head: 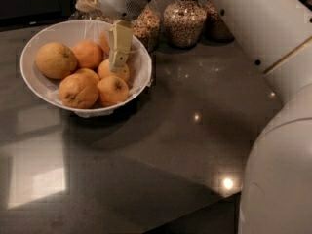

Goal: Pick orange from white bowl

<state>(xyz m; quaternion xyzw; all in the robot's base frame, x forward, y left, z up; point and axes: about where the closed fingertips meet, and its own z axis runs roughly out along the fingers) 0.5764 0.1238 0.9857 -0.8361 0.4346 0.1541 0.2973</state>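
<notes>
The white bowl (58,30) sits on the dark counter (180,130) with a heap of fruit inside. The orange (56,60), the palest and largest of them, lies against the bowl's left inner wall, touching a smaller fruit (87,53) nearer the bowl's middle. The claw (117,65) hangs over the bowl's right half, inside the rim, with its tip above the smaller fruits and apart from the orange. The claw is released. It grasps nothing that shows. Three glass jars (184,18) of grain stand just behind the bowl, to its right.
</notes>
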